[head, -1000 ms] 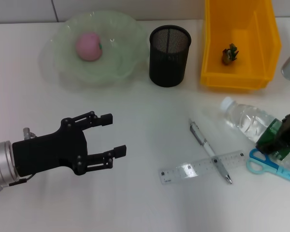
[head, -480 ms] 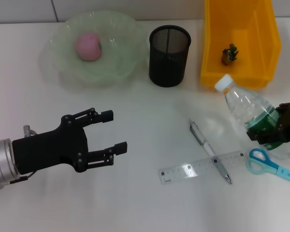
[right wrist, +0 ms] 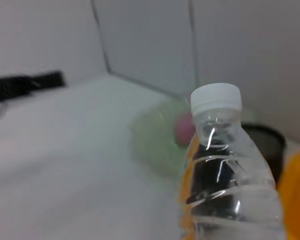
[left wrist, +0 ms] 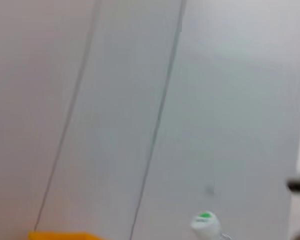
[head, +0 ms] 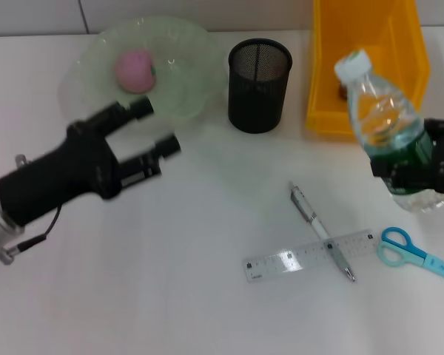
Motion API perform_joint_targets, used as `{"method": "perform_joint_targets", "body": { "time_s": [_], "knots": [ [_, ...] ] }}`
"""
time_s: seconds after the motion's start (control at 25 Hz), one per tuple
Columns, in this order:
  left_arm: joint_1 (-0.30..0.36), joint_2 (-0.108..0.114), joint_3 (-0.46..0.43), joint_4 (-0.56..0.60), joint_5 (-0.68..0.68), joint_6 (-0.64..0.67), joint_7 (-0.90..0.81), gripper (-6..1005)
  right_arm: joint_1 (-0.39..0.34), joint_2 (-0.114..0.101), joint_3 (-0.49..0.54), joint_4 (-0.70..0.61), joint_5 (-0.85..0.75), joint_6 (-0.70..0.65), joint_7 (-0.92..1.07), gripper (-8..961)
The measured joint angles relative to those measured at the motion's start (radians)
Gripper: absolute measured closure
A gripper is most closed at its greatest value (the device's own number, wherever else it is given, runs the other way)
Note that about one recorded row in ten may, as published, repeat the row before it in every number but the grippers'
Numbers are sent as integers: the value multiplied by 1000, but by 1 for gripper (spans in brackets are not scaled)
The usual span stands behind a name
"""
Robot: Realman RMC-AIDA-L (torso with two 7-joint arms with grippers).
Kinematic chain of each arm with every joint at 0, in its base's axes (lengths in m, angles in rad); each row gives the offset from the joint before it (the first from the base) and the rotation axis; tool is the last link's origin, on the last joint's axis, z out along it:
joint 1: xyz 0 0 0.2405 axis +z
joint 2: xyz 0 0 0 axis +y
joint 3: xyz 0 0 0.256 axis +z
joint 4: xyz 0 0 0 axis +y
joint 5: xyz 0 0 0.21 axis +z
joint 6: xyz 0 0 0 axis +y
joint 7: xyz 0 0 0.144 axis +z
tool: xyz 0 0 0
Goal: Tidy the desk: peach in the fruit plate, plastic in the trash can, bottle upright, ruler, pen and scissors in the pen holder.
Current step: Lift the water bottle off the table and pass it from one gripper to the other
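R gripper (head: 429,164) clamped the clear ribbed bottle (head: 385,122) near upright — white cap. L gripper (head: 149,127) spread wide above smooth white desk (head: 207,310), by tiled wall.

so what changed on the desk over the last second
The right gripper, shut on the bottle, swung it up from lying flat to nearly upright, cap toward the yellow bin. The left gripper, fingers apart, rose and moved toward the fruit plate. The peach, pen holder, pen, ruler and scissors stayed put.
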Motion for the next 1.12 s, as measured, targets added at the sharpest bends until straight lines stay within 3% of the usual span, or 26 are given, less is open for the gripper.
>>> {"method": "perform_joint_targets", "body": {
  "time_s": [0.08,0.28,0.68,1.12],
  "knots": [
    [-27,1,5,-36,-45,14,-65,184,-2,-1,30,47,109,-47,-89,189],
    [-92,0,23,-83,-40,34,-147,185,34,-1,43,133,203,-125,-178,188],
    [-155,-3,60,-109,-39,31,-153,185,152,5,28,293,223,-200,-241,186],
    [-179,-7,56,-139,-50,58,-159,184,230,5,-42,414,231,-196,-276,185]
  ]
}}
